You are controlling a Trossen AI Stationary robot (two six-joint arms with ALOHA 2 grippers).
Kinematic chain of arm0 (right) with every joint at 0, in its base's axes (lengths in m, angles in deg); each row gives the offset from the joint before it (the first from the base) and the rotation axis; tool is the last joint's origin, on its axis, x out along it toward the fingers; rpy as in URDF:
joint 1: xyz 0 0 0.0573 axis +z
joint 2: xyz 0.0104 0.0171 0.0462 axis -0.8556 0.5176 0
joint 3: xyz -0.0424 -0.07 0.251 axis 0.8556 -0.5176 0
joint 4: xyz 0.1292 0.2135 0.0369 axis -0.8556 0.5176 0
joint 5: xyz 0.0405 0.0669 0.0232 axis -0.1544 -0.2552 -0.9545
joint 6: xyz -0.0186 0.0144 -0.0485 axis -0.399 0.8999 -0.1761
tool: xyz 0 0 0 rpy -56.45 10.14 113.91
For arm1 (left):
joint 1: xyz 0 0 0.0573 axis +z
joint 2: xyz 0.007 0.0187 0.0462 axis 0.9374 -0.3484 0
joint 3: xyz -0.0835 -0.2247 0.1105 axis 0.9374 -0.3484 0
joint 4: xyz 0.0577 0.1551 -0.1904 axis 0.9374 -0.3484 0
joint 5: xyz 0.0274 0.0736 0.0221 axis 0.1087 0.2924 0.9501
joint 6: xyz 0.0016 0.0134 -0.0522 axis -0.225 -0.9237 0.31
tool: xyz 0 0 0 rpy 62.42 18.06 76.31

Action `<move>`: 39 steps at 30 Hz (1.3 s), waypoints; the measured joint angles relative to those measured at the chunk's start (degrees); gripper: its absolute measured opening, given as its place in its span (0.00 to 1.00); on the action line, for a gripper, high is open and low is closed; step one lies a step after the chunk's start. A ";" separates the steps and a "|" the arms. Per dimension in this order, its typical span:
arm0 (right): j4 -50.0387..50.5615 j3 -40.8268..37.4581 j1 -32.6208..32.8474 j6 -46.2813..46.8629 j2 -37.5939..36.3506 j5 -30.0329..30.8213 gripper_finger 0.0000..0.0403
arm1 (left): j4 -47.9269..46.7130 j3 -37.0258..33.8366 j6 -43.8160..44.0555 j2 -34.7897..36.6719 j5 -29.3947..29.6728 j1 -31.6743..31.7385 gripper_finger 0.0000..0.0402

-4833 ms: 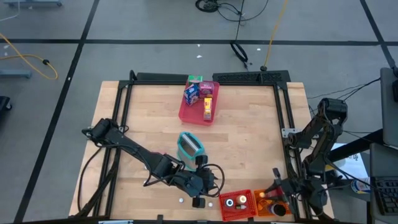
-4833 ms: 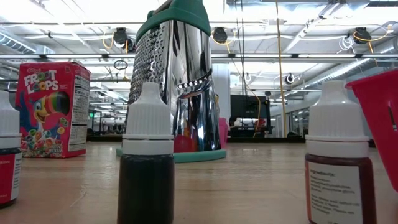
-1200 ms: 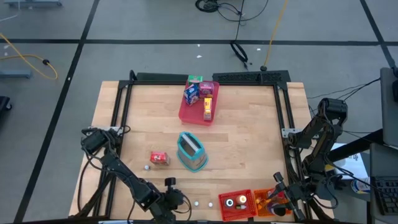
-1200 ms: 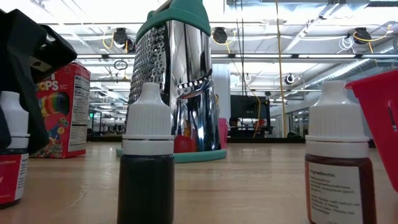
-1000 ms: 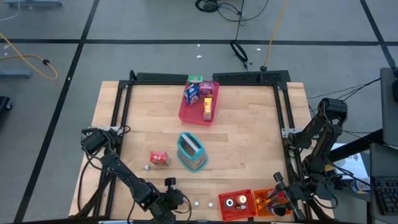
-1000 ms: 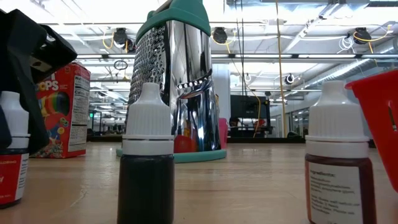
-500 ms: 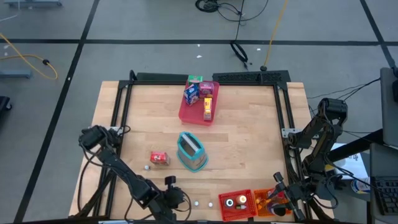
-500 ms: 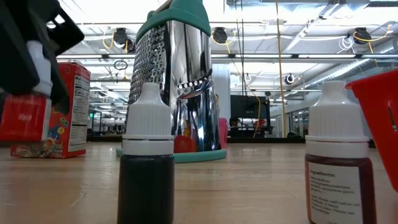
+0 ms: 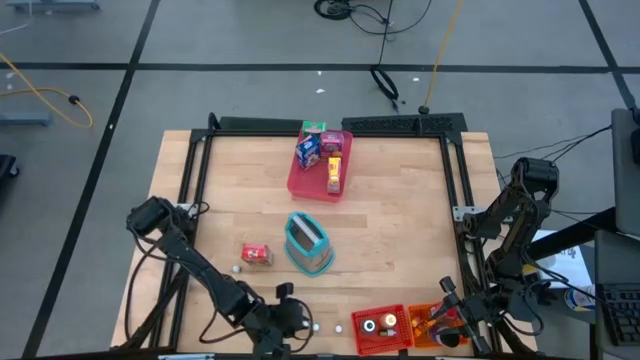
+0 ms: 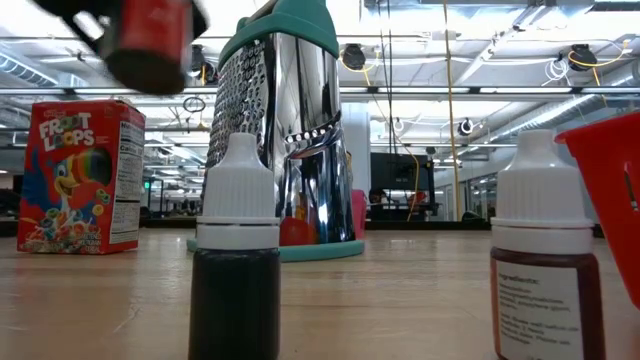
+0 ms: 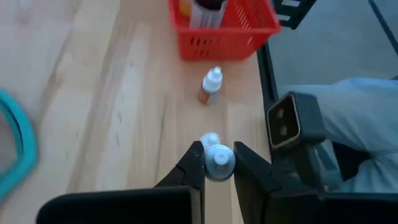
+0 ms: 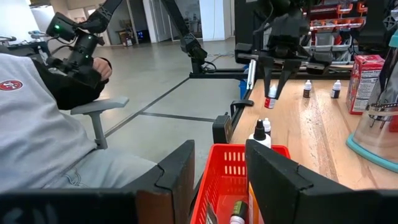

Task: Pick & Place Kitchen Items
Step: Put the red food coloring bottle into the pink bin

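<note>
We see the left claw (image 11: 218, 163) pinching a small red dropper bottle (image 11: 219, 160) by its white cap, fingers (image 11: 193, 167) pressed against either side of it. In the low view the bottle (image 10: 150, 38) hangs clear above the surface (image 9: 400, 220), blurred, up near the cereal box (image 10: 80, 176). From above, the left claw (image 9: 285, 312) sits near the front edge of the surface, left of the red bin (image 9: 382, 328).

Below the held bottle, in the left wrist view, another white-capped bottle (image 11: 209, 139) stands on the surface, and a further one (image 11: 211, 86) stands nearer the red bin (image 11: 225, 28). In the low view a dark-filled dropper bottle (image 10: 236, 262) and a brown-filled one (image 10: 542, 255) stand upright in front, with the steel grater (image 10: 285, 130) behind them.

The right claw (image 12: 219, 169) hovers over the orange bin (image 12: 242, 163), its fingers standing apart with nothing visible between them. From above it (image 9: 447, 314) is at the front right corner, by the orange bin (image 9: 440, 332).

At the back of the surface the pink tray (image 9: 305, 182) carries a blue packet (image 9: 308, 152), a pink packet (image 9: 333, 144) and a yellow packet (image 9: 333, 173); a green packet (image 9: 313, 128) stands at its far edge. The grater (image 9: 306, 242) is mid-surface, the cereal box (image 9: 256, 255) just beside it on the left. A person sits beyond the surface's edge in the right wrist view, a sleeve (image 12: 37, 118) showing.
</note>
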 joint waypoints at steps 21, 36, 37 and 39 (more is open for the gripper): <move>-4.10 0.00 -4.45 -10.14 -0.70 0.34 0.33 | 3.31 7.29 -23.88 0.00 -15.29 15.54 0.13; -4.52 0.00 -7.18 -28.94 -3.62 19.25 0.31 | 13.94 7.29 -27.37 -2.30 -27.52 19.77 0.11; -4.51 0.00 -7.26 -29.13 -4.09 19.58 0.31 | 14.05 7.29 -26.83 -2.68 -27.59 19.52 0.11; -4.19 0.00 -7.43 -29.56 -4.62 19.59 0.31 | 16.21 7.29 -25.36 -3.72 -27.57 19.12 0.11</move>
